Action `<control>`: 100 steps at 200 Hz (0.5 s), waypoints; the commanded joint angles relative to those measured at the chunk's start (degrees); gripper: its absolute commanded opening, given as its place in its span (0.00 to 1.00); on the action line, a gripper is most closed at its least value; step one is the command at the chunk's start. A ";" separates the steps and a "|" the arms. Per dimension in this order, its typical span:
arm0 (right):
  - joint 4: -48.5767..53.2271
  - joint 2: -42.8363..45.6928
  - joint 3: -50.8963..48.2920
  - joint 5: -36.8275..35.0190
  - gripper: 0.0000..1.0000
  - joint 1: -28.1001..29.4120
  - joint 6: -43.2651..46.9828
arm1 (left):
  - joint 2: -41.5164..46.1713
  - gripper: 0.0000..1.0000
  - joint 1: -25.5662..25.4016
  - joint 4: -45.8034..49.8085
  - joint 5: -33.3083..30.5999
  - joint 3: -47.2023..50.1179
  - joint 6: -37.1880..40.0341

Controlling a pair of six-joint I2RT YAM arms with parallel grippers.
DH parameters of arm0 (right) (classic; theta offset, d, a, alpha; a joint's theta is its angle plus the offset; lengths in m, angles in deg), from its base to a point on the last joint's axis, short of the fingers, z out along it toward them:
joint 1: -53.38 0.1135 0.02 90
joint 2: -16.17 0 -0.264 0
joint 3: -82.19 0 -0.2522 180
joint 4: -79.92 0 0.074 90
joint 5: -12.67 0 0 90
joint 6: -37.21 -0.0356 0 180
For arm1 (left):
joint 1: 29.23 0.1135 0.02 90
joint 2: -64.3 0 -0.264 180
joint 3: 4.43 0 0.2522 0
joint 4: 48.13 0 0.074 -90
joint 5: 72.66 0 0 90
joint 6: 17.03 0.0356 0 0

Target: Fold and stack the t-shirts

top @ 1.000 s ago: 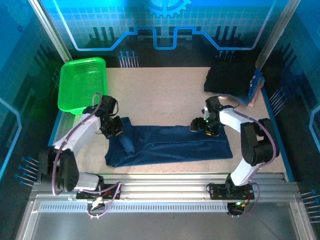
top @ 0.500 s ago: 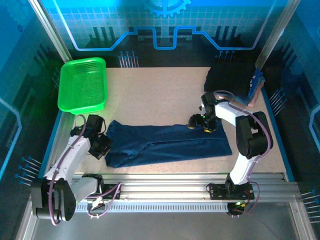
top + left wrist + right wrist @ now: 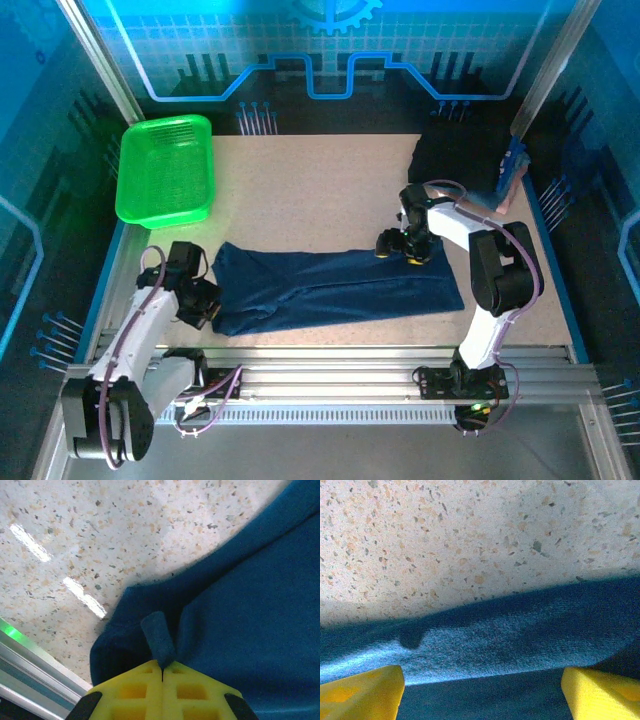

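While the navy t-shirt [image 3: 335, 290] lies long on the counter [image 3: 300, 190], green basket [image 3: 165, 170] and near-black t-shirts [image 3: 455, 160] well beyond, the left fingers [image 3: 135, 690] clench a fold at its end; the right fingers [image 3: 360, 690] stand wide, released, straddling its far edge.

1. The top camera sits above and behind me. It looks down and forward from far enough off to take in the whole worktop [image 3: 300, 190].
2. My left wrist camera looks out over my left fingers [image 3: 132, 690], whose yellow tips sit at the bottom edge. It is very close to the left end of the navy t-shirt [image 3: 340, 290], with speckled worktop beyond.
3. My right wrist camera looks out between my right fingers [image 3: 360, 692], which sit in the two bottom corners. It is just as close, at the shirt's far edge.
4. All three views share the shirt and the worktop.
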 commanded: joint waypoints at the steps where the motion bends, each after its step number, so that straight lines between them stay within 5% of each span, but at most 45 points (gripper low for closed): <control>1: 1.90 -2.29 -0.17 -1.43 0.85 0.83 -0.24 | 3.21 0.00 0.66 1.97 1.77 -2.09 -2.40; 100: 1.73 -2.37 -0.13 -1.57 0.84 0.92 -0.11 | 4.05 0.01 0.52 10.72 4.97 -12.68 -0.95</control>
